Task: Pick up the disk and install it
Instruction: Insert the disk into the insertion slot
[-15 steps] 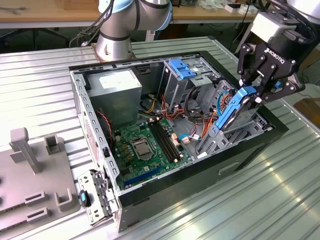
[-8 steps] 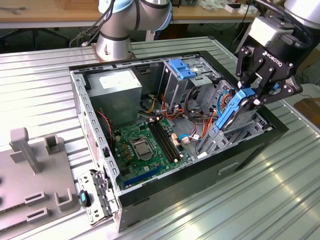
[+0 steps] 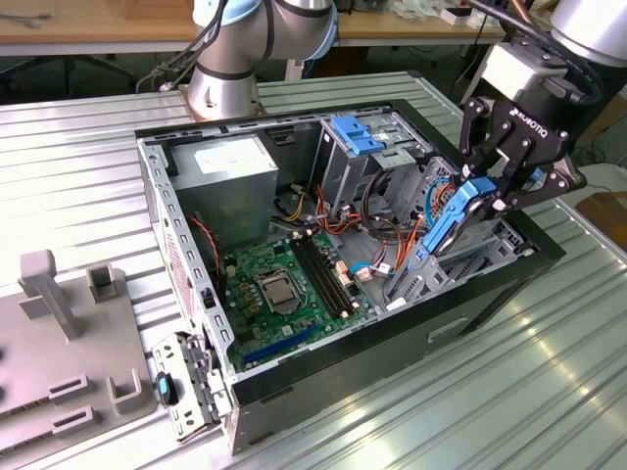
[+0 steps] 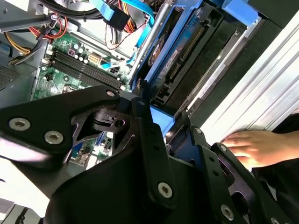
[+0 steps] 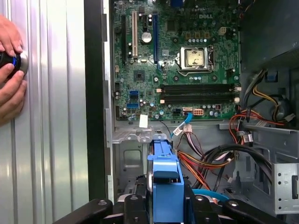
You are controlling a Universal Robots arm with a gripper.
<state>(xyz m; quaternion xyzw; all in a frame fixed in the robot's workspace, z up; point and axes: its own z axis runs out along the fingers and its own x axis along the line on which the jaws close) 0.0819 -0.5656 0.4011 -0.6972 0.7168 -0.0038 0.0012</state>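
Pincer (image 3: pixel 490 196) clamped on disk (image 3: pixel 453 223), edge-down above bay (image 3: pixel 416 279). I'd square blue rails to slot, lower slowly, avoid cables.

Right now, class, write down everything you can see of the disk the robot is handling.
The disk is a flat dark slab with bright blue, plastic-looking rails along its edges. It stands on edge, tilted, clamped by the gripper, above the drive bay at the open computer case's side toward the exterior view's right. Whether it touches the bay cannot be told.
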